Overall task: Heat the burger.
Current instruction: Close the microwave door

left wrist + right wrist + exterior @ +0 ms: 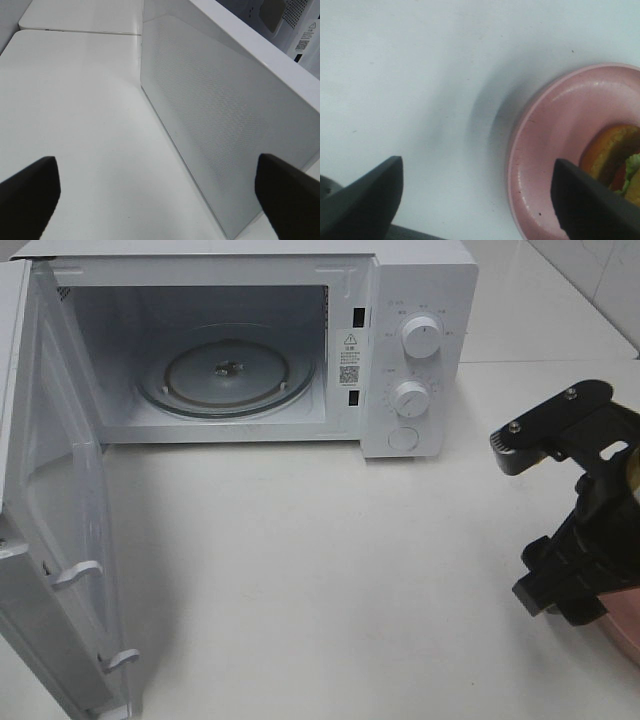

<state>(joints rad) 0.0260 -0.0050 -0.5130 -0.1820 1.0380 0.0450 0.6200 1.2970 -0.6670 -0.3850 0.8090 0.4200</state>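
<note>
With the right end effector (476, 200) spread wide, risks nudging the round pink plate (545, 165), sliding the golden-brown lettuce-frilled burger (612, 160) off-centre.

A white worktop (300, 570) fills most of the exterior high frame, smooth and evenly lit, with soft shadows. At the upper middle stands a white microwave (420, 280), its door (55, 540) swung open down the left edge. Inside lies a glass turntable (226, 375). Two white knobs (420, 337) sit on its right panel. At the upper right, pale tiles (600, 280) show.
</note>
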